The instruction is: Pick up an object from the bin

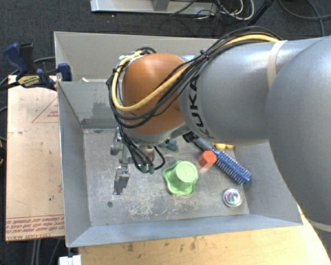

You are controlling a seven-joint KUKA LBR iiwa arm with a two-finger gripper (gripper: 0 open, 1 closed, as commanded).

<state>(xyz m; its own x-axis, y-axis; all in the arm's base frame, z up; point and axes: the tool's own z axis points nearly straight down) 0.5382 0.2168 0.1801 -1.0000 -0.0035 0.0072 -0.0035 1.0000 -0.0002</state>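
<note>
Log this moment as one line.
claw: low over bin floor | nearest: green cup | beyond: blue brush, silver disc

**Grey arm, orange cap**

The arm (254, 93) is a thick, smooth grey tube with black lettering (194, 102) on its side. A rounded orange cover (149, 93) caps the wrist. Black and yellow cables (240, 38) loop across it. The gripper (120, 182) is dull bare metal.

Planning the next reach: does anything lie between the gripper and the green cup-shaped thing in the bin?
Nothing loose does. Bare bin floor separates the gripper from the green cup-shaped thing; only the arm's own cables hang there. The orange block and blue brush lie beyond it.
</note>
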